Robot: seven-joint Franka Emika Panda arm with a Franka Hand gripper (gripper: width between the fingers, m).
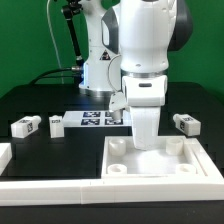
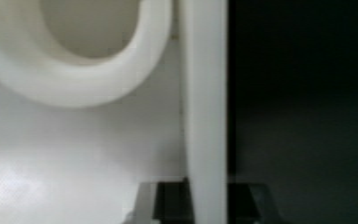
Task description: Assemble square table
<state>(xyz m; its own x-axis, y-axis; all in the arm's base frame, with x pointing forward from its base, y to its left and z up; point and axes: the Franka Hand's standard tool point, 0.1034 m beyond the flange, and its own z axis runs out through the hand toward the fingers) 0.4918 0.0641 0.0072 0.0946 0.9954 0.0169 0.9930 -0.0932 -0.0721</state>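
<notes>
The square table top is a white tray with a raised rim and round corner sockets, lying at the front centre in the exterior view. My gripper is lowered onto its far rim. In the wrist view the rim runs straight between my two dark fingers, which press on both sides of it, so my gripper is shut on the rim. A round socket lies beside the rim. Two small white tagged legs lie at the exterior view's left and one at its right.
The marker board lies flat behind the table top, near the robot base. A long low white border wall runs along the front, with a piece at the exterior view's left. The table is black.
</notes>
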